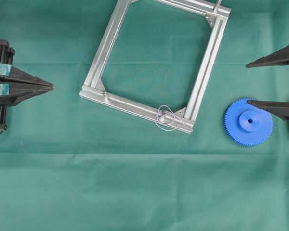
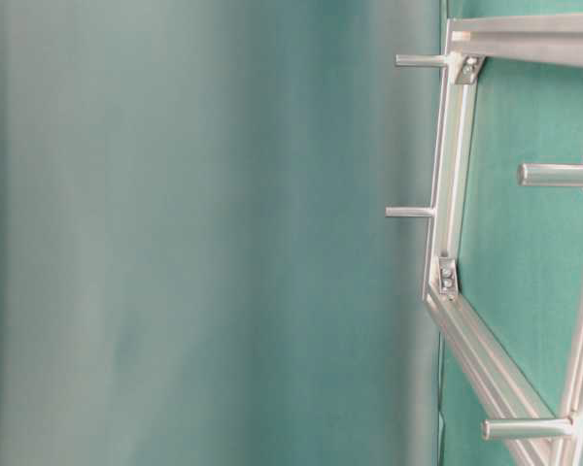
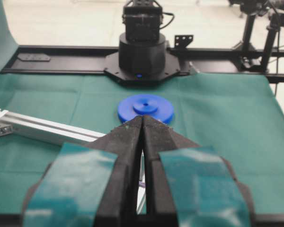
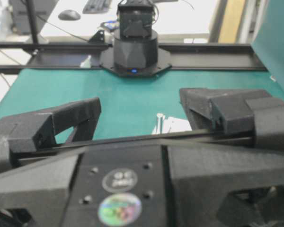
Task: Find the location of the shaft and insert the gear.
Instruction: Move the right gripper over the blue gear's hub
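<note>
While my right pincer [image 1: 248,82] stands spread wide at right, lower finger over blue gear [image 1: 248,122] flat on green cloth [image 1: 135,192], left pincer [image 1: 52,87] pressed together at left edge, wire-looped shaft [image 1: 162,116] on silver frame [image 1: 111,41], lower centre.

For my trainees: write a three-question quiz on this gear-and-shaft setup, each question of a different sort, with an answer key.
1. True or false: the gear is already seated on the shaft.
2. Multiple choice: where does the wire-looped shaft stand? A) on the frame bar nearest the bottom of the overhead view, close to its right corner; B) on the cloth beside the gear; C) between the fingers of the left pincer.
3. Fill in: the right pincer has its jaws ____, while the left pincer's are closed with nothing between them.

Key
1. False: the gear lies flat on the cloth, right of the frame.
2. A
3. open
</note>
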Motion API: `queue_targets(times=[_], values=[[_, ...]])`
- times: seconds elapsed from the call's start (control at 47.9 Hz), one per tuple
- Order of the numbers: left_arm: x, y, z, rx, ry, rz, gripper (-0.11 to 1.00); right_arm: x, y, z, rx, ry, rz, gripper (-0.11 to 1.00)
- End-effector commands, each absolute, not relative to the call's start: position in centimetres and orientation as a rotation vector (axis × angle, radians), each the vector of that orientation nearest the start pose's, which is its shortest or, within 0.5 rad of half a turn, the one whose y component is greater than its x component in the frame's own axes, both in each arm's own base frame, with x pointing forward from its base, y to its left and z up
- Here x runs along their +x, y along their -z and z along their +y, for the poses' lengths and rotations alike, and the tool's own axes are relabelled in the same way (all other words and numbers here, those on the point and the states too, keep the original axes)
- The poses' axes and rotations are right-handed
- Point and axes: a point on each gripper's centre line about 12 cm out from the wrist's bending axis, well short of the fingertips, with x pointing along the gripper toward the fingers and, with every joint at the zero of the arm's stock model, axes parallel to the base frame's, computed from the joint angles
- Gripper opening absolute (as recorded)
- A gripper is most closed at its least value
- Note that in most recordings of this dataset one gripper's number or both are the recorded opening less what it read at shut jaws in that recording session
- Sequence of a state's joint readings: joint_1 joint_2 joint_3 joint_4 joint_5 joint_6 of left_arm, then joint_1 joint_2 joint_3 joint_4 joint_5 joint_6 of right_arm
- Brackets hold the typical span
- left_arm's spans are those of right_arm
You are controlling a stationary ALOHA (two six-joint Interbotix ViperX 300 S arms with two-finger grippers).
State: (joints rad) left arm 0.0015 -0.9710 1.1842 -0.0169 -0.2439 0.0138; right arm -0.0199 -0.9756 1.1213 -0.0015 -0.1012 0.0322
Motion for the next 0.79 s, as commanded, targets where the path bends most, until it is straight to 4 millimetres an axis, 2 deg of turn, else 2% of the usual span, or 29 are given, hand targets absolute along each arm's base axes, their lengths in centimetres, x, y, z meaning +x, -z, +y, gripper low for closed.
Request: queue_targets(times=[0.0, 0.251, 0.606, 0.773], values=[[20.1, -29.6, 0.1, -0.004, -0.006, -0.054, 0.01, 20.2, -30.8, -0.5, 0.039, 0.024, 0.029, 0.91], [20.1, -29.6, 0.1, -0.003, -0.006, -0.054, 0.01, 20.1, -30.1, -0.5, 0.054, 0.026, 0.128, 0.91], [20.1, -29.5, 0.1, -0.004, -0.006, -0.040, 0.01, 19.3, -28.3, -0.5, 0.165, 0.058, 0.425, 0.91], [20.1, -29.5, 0.1, -0.004, -0.006, -0.038, 0.01, 18.4, -26.7, -0.4, 0.226, 0.088, 0.583, 0.91]])
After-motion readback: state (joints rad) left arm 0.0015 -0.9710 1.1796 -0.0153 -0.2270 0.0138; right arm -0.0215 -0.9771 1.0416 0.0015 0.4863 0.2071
